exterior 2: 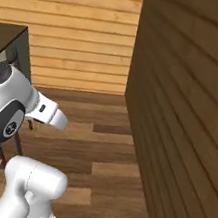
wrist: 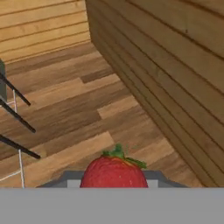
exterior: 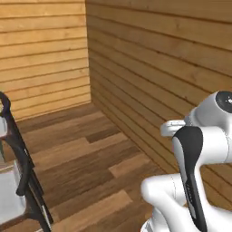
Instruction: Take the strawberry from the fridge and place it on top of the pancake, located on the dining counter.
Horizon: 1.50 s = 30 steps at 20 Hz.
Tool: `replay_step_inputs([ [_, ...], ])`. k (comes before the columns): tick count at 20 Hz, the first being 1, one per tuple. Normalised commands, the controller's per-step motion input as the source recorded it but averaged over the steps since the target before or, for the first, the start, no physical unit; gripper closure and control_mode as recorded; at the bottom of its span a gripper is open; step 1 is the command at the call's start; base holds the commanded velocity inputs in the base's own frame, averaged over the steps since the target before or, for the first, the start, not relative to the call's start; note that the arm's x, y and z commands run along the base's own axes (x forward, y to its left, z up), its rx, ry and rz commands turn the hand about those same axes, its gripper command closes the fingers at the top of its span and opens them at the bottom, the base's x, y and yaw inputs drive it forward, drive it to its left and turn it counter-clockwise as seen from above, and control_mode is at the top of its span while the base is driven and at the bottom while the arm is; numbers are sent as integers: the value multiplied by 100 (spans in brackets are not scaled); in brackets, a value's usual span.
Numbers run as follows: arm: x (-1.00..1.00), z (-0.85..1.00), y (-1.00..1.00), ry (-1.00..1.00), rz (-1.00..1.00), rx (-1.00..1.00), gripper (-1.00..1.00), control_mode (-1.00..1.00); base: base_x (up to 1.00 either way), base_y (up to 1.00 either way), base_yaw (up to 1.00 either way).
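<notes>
While the strawberry [wrist: 113,173] sits red and green-capped at the bottom of the hand view, the gripper [wrist: 113,183] is closed tight on it. Beyond lie the wooden floor [wrist: 70,109], a plank wall [wrist: 175,74] and dark stool legs [wrist: 15,116].

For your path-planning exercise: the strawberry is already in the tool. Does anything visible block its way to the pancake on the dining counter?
The pancake is out of sight, so its path cannot be judged. Ahead of the strawberry lies open wood floor, with stool legs to one side.
</notes>
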Motion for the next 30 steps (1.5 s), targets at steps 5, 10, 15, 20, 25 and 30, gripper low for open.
replay_step_inputs([
  [5,0,0,0,0,0,0,100,100,37,-5,100],
  [10,0,0,0,0,0,0,100,100,51,-13,97],
  [15,0,0,0,0,0,0,100,100,51,-21,95],
  [20,0,0,0,0,0,0,100,100,49,-35,94],
  [25,0,0,0,0,0,0,100,100,4,-87,76],
  [30,0,0,0,0,0,0,100,100,0,-99,66],
])
